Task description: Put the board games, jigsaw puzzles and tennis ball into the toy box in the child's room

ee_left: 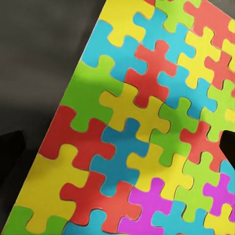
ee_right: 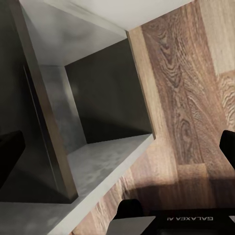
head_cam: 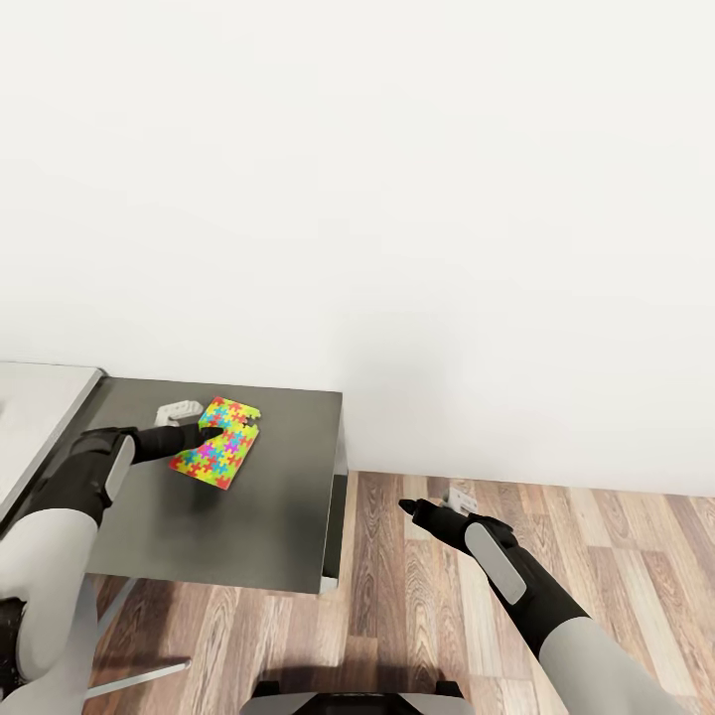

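- Cabinet (head_cam: 238, 516): dark grey top beside the pale desk (head_cam: 35, 417); it carries the jigsaw puzzle (head_cam: 220, 444), which lies flat and close to the back edge.
- Left pincer (head_cam: 204, 434): over the puzzle's left side; jaw state cannot be determined. Risk: the thin board slides instead of lifting.
- Right pincer (head_cam: 405, 505): idle above the floor, apparently spread, holding nothing.

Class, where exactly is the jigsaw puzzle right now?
In the head view the jigsaw puzzle lies on the dark grey cabinet, at the picture's left, right at the left gripper.
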Robot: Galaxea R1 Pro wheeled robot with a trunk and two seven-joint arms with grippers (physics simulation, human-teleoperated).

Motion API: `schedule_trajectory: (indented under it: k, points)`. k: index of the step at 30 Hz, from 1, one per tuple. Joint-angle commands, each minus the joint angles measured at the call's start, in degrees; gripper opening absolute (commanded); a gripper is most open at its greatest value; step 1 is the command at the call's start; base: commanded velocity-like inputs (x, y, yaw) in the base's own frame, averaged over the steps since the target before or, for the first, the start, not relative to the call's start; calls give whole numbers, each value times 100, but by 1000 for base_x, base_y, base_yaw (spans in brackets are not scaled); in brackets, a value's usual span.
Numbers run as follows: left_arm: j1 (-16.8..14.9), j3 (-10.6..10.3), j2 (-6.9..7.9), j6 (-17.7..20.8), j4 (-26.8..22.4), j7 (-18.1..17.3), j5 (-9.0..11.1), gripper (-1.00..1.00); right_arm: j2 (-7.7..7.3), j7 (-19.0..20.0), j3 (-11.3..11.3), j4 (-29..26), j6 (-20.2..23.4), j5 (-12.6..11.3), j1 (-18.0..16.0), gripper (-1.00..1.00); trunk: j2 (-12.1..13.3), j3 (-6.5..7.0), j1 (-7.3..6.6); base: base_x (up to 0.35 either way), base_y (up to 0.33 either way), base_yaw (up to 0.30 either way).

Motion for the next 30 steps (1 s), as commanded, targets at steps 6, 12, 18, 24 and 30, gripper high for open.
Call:
schedule_trajectory:
  k: [6,12,18,24,30]
  points:
    - [4,11,-18,64,73,-37,38,100,-8,-56,27,-12,6,-60,-4,100,-7,-9,5,0,0,0]
    - [5,10,-24,64,67,-41,38,100,-8,-56,28,-12,6,-60,-4,100,-7,-9,5,0,0,0]
    - [10,6,-86,66,-37,-39,38,100,-8,-56,27,-12,6,-60,-4,100,-7,-9,5,0,0,0]
    - [45,0,-159,105,-281,6,27,100,-8,-56,26,-12,6,-60,-4,100,-7,-9,5,0,0,0]
    - [47,1,-168,116,-293,26,20,100,-8,-56,27,-12,6,-60,-4,100,-7,-9,5,0,0,0]
